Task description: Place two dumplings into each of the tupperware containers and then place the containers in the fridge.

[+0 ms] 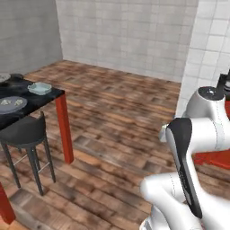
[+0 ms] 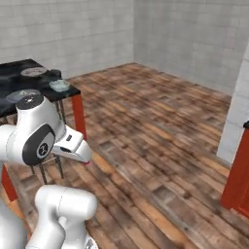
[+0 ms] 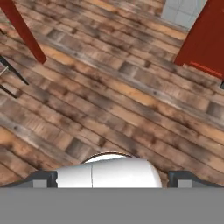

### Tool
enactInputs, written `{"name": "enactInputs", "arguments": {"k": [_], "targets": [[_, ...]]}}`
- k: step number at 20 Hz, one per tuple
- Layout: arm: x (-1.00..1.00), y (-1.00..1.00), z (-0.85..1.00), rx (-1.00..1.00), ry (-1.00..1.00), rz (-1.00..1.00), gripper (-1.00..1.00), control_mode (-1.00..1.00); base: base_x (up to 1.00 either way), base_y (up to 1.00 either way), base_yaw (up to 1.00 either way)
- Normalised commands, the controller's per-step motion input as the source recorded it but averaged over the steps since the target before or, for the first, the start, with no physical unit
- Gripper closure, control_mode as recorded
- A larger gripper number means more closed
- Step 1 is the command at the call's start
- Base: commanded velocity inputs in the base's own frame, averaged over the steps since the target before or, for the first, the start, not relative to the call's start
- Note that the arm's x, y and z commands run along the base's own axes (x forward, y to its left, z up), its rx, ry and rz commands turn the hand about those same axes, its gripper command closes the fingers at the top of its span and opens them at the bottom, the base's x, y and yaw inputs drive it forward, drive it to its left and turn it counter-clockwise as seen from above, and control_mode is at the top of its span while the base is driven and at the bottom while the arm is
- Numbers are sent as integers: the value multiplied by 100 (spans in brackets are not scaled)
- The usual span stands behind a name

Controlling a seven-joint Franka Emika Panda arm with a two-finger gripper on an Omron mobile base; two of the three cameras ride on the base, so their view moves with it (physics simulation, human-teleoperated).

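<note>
Nearest is the folded white arm [image 1: 197,134], hand aimed down at bare wood floor [image 3: 109,87]. Can't tell how wide the gripper is open, tips barely peek in. Next a dark stool [image 1: 24,132], then the black red-legged table [image 1: 56,95] with one tupperware container [image 1: 40,88] near its corner and a plate of dumplings [image 1: 11,103] just beside.

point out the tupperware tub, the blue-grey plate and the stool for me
tupperware container [image 1: 39,88], left base view, on its pale rim near the table corner
blue-grey plate [image 1: 12,104], left base view, on a bare part of its surface
stool [image 1: 22,130], left base view, on the middle of its dark seat
</note>
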Motion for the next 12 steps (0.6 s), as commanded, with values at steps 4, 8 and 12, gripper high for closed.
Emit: {"name": "enactInputs", "arguments": {"k": [4,8,12], "targets": [[0,0,0,0,0,0,-100,100,100,-1,69],[0,0,0,0,0,0,-100,100,100,-3,70],[0,0,0,0,0,0,-100,100,100,-3,69]]}}
